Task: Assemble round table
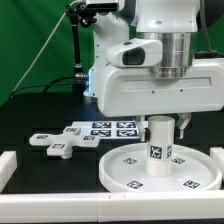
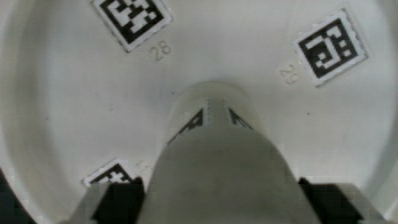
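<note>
The large round disc (image 1: 120, 172) lies flat on the table at the exterior view's right, tags facing up. The short thick cylinder leg (image 1: 160, 146) stands upright on its middle. My gripper (image 1: 163, 122) comes straight down over the leg's top and is shut on it. In the wrist view the leg (image 2: 222, 150) runs down to the disc (image 2: 71, 100), with a dark finger (image 2: 121, 200) pressed against each side; my gripper (image 2: 222, 205) holds it there. The cross-shaped base (image 1: 58, 143) lies loose on the table at the exterior view's left.
The marker board (image 1: 108, 129) lies flat behind the disc, between the base and the arm. White border blocks run along the front (image 1: 60, 206) and the left (image 1: 5, 165). The arm's white body hangs over the disc.
</note>
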Tool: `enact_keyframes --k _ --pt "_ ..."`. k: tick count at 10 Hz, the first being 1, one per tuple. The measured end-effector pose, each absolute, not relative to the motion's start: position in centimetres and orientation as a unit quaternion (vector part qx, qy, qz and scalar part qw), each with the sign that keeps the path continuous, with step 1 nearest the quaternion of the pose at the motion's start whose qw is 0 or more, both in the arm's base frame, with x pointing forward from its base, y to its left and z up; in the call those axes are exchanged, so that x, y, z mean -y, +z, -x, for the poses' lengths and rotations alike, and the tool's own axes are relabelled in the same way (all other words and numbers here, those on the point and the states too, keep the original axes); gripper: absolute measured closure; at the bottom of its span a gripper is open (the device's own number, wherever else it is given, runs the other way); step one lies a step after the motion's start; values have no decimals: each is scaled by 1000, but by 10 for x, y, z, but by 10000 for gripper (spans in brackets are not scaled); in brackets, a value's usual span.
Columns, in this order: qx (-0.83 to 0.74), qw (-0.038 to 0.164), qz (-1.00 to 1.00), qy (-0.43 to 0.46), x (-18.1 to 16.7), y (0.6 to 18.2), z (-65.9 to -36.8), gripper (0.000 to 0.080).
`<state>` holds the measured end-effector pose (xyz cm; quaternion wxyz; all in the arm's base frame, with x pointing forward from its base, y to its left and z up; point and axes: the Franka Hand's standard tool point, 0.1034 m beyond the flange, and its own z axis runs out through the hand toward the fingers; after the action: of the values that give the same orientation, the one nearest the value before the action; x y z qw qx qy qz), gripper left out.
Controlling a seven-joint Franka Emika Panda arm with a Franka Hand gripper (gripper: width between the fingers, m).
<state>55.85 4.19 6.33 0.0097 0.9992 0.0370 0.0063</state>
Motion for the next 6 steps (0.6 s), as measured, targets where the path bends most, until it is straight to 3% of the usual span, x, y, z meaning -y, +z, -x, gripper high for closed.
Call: enact_keyframes --k 2,4,6 --pt "31 2 -1000 6 -42 63 -558 386" --pt "28 2 -1000 6 -43 62 -558 192" --pt "2 2 -1000 5 -42 63 -557 163"
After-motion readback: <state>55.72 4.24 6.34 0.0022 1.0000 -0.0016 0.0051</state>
